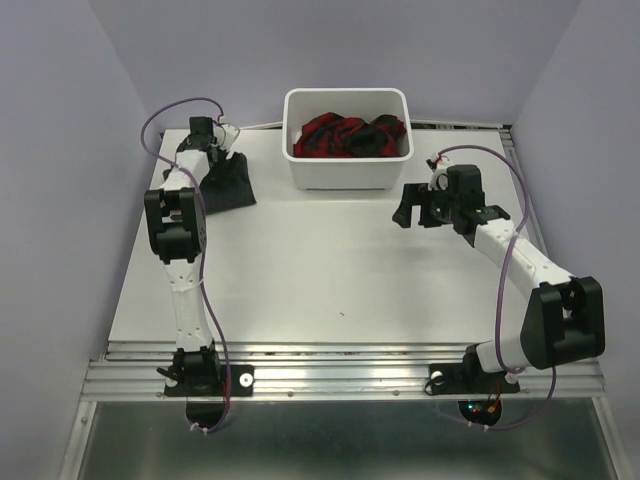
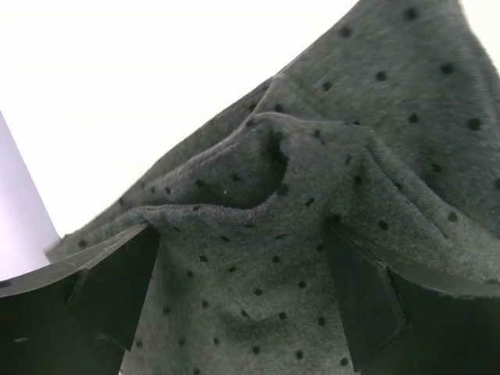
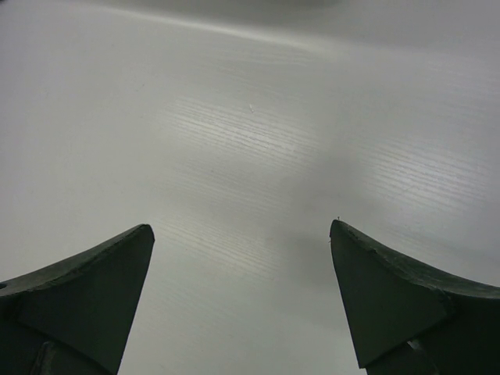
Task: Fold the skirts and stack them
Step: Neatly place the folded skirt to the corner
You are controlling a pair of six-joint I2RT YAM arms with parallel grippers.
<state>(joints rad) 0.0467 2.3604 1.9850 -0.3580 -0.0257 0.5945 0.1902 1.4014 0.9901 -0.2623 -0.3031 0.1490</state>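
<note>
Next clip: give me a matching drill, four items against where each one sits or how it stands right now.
1 grey dotted skirt
2 plaid skirt
3 left gripper
4 right gripper

A open, over bare table
B inside the white tub
C lying on the table's far-left part
D open, facing grey dotted cloth

Pairs: 1-C, 2-B, 3-D, 4-A

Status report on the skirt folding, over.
Left pincer open, close over grey dotted skirt. Right pincer open above table, holding nothing. Plaid skirt bunched in white tub. Nothing folded yet.
</note>
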